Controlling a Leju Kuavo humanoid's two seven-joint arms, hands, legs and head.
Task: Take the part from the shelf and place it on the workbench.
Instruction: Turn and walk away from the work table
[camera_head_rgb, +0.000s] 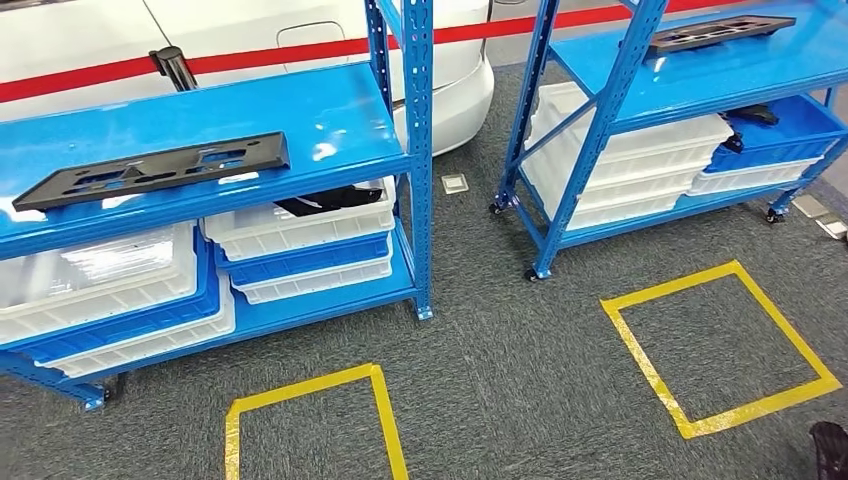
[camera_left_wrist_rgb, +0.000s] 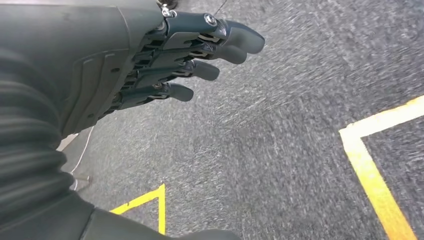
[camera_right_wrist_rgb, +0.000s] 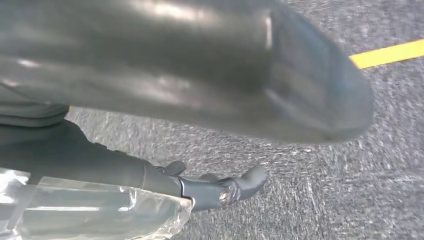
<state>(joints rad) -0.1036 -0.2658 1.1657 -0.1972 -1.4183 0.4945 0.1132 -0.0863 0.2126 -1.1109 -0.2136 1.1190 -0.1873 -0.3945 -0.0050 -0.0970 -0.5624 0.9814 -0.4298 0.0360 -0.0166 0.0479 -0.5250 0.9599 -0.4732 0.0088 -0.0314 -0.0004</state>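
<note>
A flat black part (camera_head_rgb: 152, 170) with cut-outs lies on the top board of the blue shelf (camera_head_rgb: 330, 110), left of that shelf's front upright post. Under the board, white and blue bins (camera_head_rgb: 300, 245) are stacked, with a dark item resting in the uppermost bin. A second blue shelf (camera_head_rgb: 740, 65) stands well to the right of the first and carries a similar black part (camera_head_rgb: 720, 32) on its top. Yellow tape squares (camera_head_rgb: 720, 345) mark the grey carpet in front of both shelves. The left robot hand (camera_left_wrist_rgb: 165, 60) hangs over the carpet, fingers stretched out and slightly apart, holding nothing. The right robot hand (camera_right_wrist_rgb: 220, 187) is over the carpet too; its grasp cannot be told.
</note>
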